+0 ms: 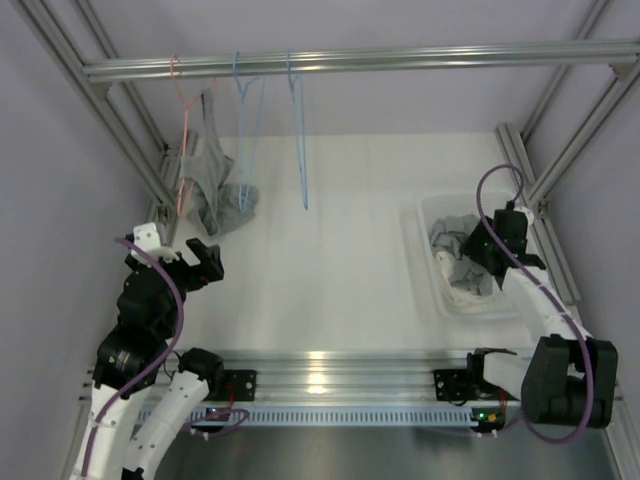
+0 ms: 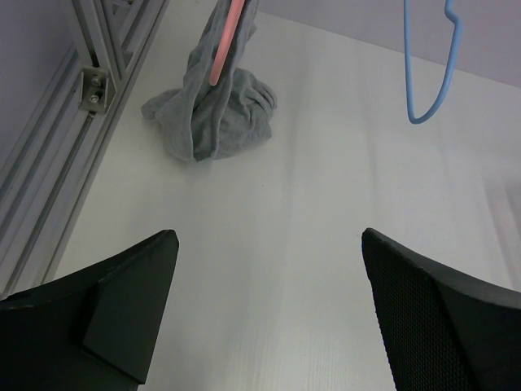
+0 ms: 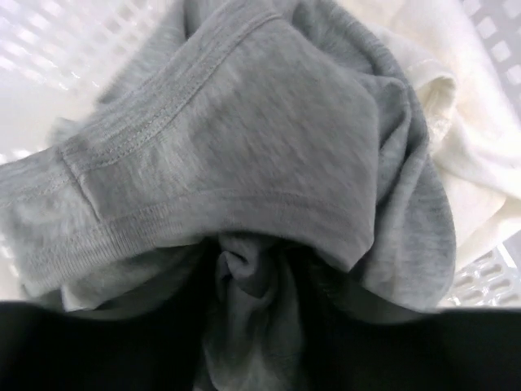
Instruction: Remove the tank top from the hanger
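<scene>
A grey tank top [image 1: 213,178] hangs on a pink hanger [image 1: 183,130] from the rail at the back left, its lower part bunched on the table. The left wrist view shows the tank top [image 2: 216,114] and the pink hanger [image 2: 224,45] ahead. My left gripper [image 1: 187,262] is open and empty, in front of the tank top and apart from it; its jaws stand wide over bare table [image 2: 269,238]. My right gripper [image 1: 472,250] is down in the white basket, opening around a bunched fold of a grey garment [image 3: 244,138].
Two empty blue hangers [image 1: 300,140] hang on the rail [image 1: 400,60]; one shows in the left wrist view [image 2: 431,73]. The white basket [image 1: 415,250] at the right holds grey and white clothes [image 3: 480,138]. Aluminium frame posts [image 1: 120,130] run along both sides.
</scene>
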`<state>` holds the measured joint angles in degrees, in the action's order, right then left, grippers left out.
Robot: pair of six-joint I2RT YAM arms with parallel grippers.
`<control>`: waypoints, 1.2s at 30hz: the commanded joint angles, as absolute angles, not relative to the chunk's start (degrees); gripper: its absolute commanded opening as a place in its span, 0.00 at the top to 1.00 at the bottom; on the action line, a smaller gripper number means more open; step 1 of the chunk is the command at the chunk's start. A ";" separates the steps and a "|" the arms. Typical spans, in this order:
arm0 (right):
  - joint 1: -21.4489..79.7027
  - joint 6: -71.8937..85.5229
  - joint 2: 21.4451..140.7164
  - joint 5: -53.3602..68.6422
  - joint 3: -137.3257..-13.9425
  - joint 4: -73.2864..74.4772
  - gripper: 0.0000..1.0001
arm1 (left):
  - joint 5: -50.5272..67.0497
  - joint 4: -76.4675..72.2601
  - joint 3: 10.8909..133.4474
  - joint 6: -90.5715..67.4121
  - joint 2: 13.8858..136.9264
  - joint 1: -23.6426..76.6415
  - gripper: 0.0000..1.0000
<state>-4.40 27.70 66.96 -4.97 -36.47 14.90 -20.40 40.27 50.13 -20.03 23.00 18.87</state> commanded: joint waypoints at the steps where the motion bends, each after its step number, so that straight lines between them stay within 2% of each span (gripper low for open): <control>1: -5.10 26.64 59.95 -5.36 -41.03 16.25 0.46 | -20.04 37.44 49.92 -20.21 22.94 18.81 0.01; 2: -5.10 26.28 58.64 -5.88 -42.18 18.96 0.33 | -20.30 37.44 49.92 -20.21 23.03 18.72 0.01; 4: -5.10 25.23 55.47 -8.51 -45.25 21.26 0.23 | -20.74 37.44 49.92 -20.65 23.20 18.72 0.01; 5: -5.10 24.79 54.59 -9.31 -46.13 23.27 0.21 | -21.00 37.44 50.01 -20.74 23.29 18.72 0.01; 11: -5.01 21.71 50.02 -8.80 -51.41 28.12 0.19 | -21.18 37.35 50.19 -20.83 24.78 17.67 0.01; 12: -4.92 19.97 48.18 -7.22 -52.55 28.56 0.14 | -21.36 37.35 50.27 -20.83 24.87 17.32 0.01; 13: -4.75 19.08 47.29 -2.94 -53.17 28.65 0.01 | -21.71 37.44 50.27 -20.48 25.13 17.23 0.01; 16: -0.28 14.87 44.57 -2.01 -56.59 30.14 0.01 | -24.95 37.62 50.45 -20.04 26.01 16.88 0.01; 17: 6.26 13.72 44.21 -4.46 -57.56 31.02 0.01 | -25.40 37.70 50.62 -19.69 26.45 16.79 0.01; 20: 18.75 9.50 45.00 -18.25 -63.96 38.56 0.01 | -24.79 37.71 52.29 -19.16 30.14 14.07 0.01; 22: 23.96 9.05 44.83 -25.12 -68.80 44.00 0.01 | -19.64 37.71 52.73 -18.55 32.42 8.98 0.01; 24: 24.87 9.14 42.47 -25.84 -72.14 46.92 0.01 | -16.89 37.62 52.82 -18.63 32.78 5.12 0.01; 27: 24.96 8.35 37.29 -23.74 -73.21 50.53 0.01 | -16.79 38.05 52.47 -18.90 30.86 4.75 0.01; 31: 24.96 6.07 31.12 -20.48 -72.07 54.66 0.01 | -16.53 41.65 54.05 -18.02 27.60 4.75 0.01; 36: 25.05 5.46 23.23 -22.77 -68.83 57.84 0.00 | -13.82 46.75 58.00 -18.19 24.09 4.75 0.01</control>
<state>24.27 7.44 26.20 -21.02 -70.81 52.82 -16.78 44.34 54.48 -18.79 25.85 5.13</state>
